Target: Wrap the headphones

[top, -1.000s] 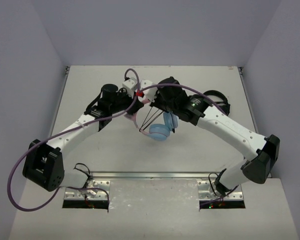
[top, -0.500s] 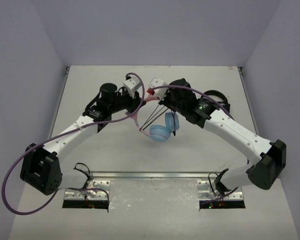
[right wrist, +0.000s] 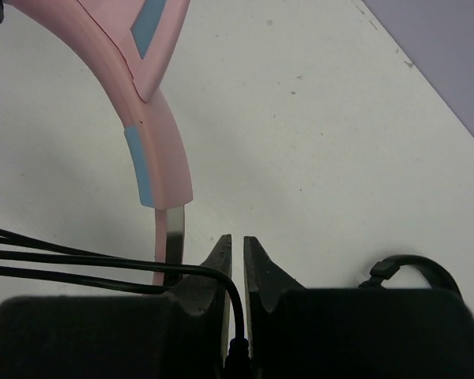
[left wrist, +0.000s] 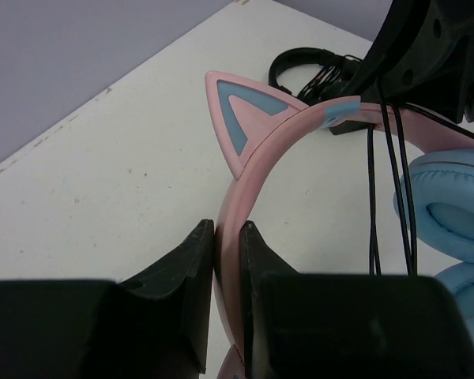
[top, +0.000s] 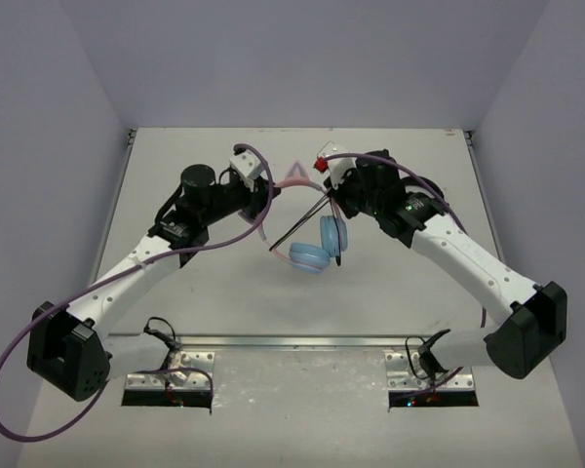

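1. Worktop (top: 390, 292): white, with both arms reaching in over its middle.
2. Headphones (top: 315, 252): mid-worktop between the arms, pink cat-ear headband up, blue ear cups below it.
3. Black headphones (left wrist: 308, 67): lying farther back, by the right arm.
4. Left claw (left wrist: 227, 233): nearly closed, pinching the pink headband just below a cat ear.
5. Right claw (right wrist: 237, 241): fingers almost together, gripping the cable.
6. Cable (left wrist: 373, 205): thin, black, several strands stretched taut beside the ear cups.

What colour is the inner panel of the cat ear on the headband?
Light blue, inside a pink cat ear; the left wrist view shows it best.
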Controlling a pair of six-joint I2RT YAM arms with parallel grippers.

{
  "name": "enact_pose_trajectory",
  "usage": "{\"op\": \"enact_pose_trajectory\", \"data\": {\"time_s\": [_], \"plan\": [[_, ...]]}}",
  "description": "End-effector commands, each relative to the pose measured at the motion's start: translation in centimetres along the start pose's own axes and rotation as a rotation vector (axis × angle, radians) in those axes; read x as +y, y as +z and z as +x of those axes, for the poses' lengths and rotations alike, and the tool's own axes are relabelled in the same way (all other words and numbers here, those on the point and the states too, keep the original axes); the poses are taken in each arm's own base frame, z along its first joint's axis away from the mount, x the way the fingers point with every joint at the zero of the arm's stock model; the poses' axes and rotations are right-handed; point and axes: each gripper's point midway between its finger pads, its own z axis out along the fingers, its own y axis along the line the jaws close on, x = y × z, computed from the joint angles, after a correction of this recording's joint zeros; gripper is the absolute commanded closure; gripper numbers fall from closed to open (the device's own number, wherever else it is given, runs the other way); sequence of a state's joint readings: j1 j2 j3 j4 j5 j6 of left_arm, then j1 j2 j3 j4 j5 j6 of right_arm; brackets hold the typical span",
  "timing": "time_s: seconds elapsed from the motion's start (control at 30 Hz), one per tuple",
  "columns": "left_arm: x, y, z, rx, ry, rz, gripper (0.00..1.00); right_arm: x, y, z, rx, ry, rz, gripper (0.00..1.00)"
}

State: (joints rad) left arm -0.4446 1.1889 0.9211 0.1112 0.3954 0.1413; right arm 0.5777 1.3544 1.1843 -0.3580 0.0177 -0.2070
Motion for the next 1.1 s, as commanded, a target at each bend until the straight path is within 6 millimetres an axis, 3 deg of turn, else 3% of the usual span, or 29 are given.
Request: {"op": "enact_pose_trajectory", "data": {"time_s": [0.0, 0.13, 0.23, 0.53, 0.9, 1.07], "plan": [[-1.3, -0.7, -3.0, -0.093, 0.052, 0.073, 1.0, -2.0, -0.3, -0.9, -0.073, 0.081, 0.069, 0.9], [-2.4, -0.5, -2.6, -0.07, 0.065, 0.16, 1.0, -1.2, 0.2, 0.2, -0.078, 0.128, 0.043, 0.83], [-2.1, -0.2, -2.8, -0.059, 0.058, 0.159, 1.0, -0.5, 0.6, 1.0, -0.074, 0.181, 0.009, 0.78], [-2.9, -0.1, -3.7, -0.071, 0.012, 0.222, 1.0, -0.5, 1.2, 4.9, -0.053, 0.358, -0.009, 0.66], [-2.5, 2.0, -1.9, 0.018, -0.062, 0.288, 1.0, -0.3, 2.5, 11.5, 0.096, 0.53, -0.017, 0.48], [-2.1, 2.7, -1.5, 0.043, -0.055, 0.294, 1.0, -2.0, 2.1, 14.4, 0.154, 0.643, 0.086, 0.47]]}}
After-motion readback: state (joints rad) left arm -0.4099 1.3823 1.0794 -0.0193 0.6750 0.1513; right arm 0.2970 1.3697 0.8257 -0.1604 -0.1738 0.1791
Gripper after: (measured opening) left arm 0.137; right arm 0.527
